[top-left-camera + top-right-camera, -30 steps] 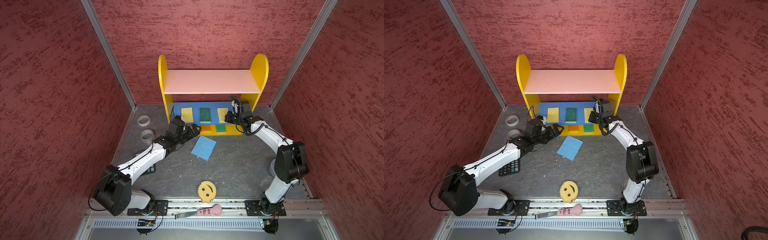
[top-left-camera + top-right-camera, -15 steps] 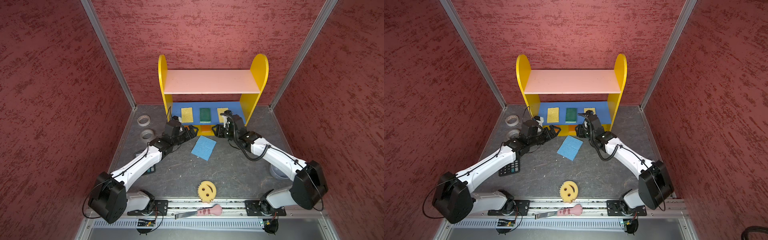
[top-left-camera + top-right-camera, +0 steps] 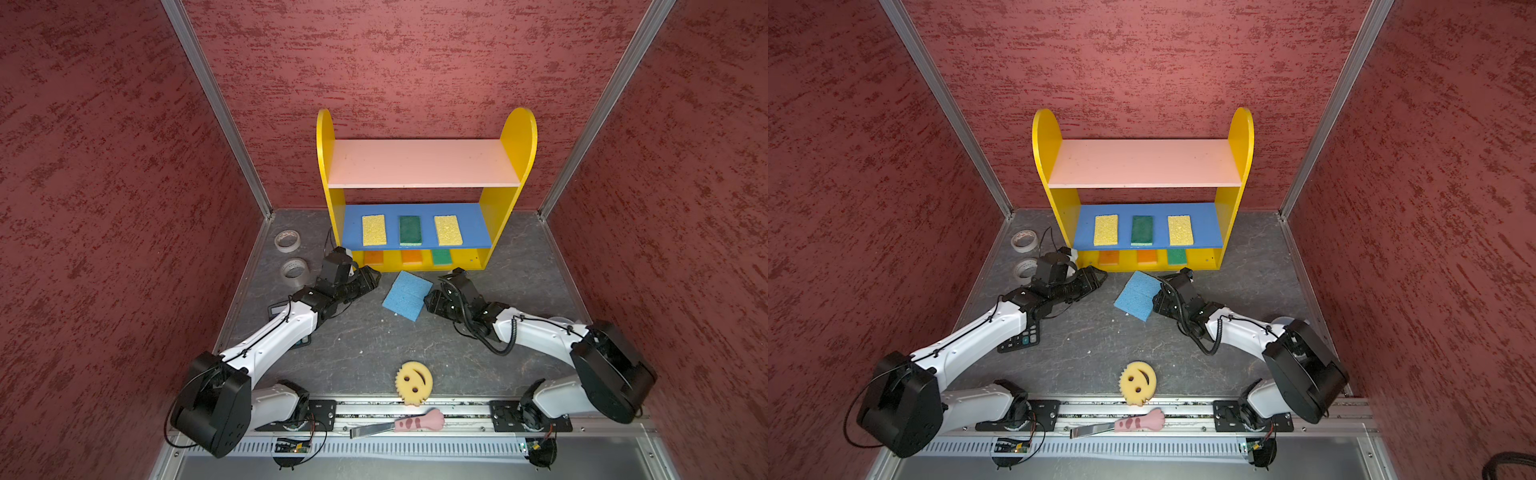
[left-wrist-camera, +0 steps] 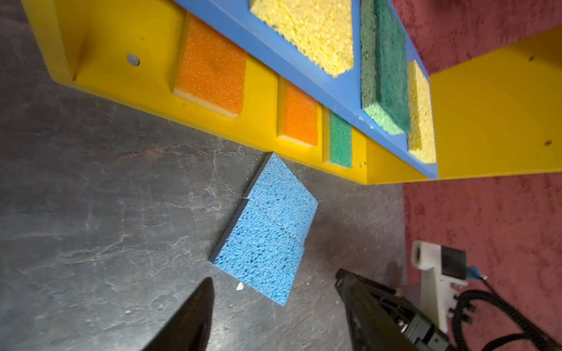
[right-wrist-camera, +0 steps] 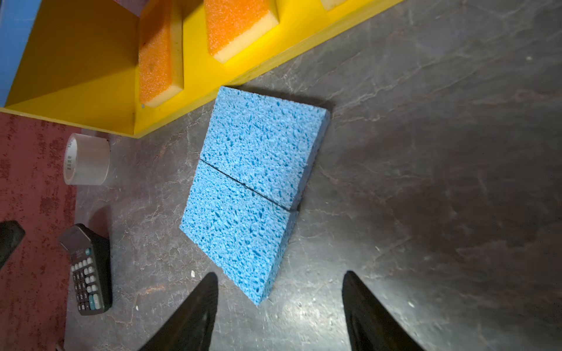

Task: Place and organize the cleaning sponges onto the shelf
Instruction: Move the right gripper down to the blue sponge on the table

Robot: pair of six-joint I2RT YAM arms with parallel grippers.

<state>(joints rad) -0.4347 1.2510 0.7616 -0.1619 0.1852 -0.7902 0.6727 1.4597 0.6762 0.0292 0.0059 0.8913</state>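
You have six sponges (image 3: pixel 374 230) on the shelf (image 3: pixel 424 162) already, three on each lower level. Your left tool (image 3: pixel 372 276) and right tool (image 3: pixel 429 298) both stand apart and empty, with the two blue sponges (image 3: pixel 407 295) flat on the desk (image 3: pixel 353 345) between them. The smiley sponge (image 3: pixel 413 382) waits near the front rail.

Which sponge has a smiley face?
The round yellow sponge, lying farthest from the shelf. It has two eyes and a smile; the rest are plain rectangles.

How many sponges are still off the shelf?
3: two blue sponges side by side on the floor before the shelf, and the round smiley sponge near the front rail.
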